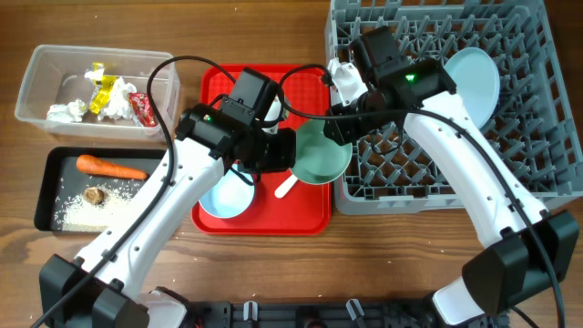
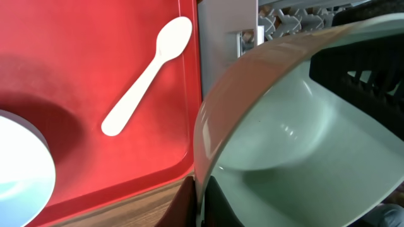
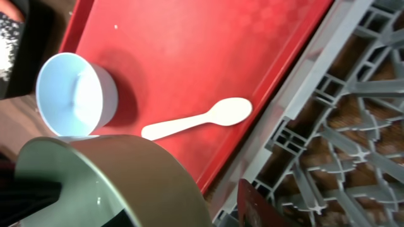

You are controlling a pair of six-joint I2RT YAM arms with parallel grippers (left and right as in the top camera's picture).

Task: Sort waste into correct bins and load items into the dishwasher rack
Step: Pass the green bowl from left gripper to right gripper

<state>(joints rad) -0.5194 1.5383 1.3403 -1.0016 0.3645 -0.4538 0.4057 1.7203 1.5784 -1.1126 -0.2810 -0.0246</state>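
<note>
My left gripper (image 1: pixel 295 151) (image 2: pixel 201 208) is shut on the rim of the mint-green bowl (image 1: pixel 321 157) (image 2: pixel 284 145) (image 3: pixel 139 176). It holds the bowl tilted over the gap between the red tray and the grey dishwasher rack (image 1: pixel 537 155). My right gripper (image 1: pixel 344 124) stands open astride the bowl's far rim. Its outer finger (image 3: pixel 252 205) shows a gap to the bowl's wall, and the other finger is hidden. A pale-blue bowl (image 1: pixel 225 196) (image 3: pixel 72 94) and a white spoon (image 1: pixel 287 187) (image 2: pixel 145 75) lie on the tray. A pale-blue plate (image 1: pixel 474 82) leans in the rack.
The red serving tray (image 1: pixel 310 217) sits between the arms. At the left, a clear tub (image 1: pixel 36 82) holds wrappers and tissue. In front of it, a black tray (image 1: pixel 50 196) holds a carrot (image 1: pixel 109 167), rice (image 1: pixel 82 211) and a brown lump (image 1: pixel 94 194).
</note>
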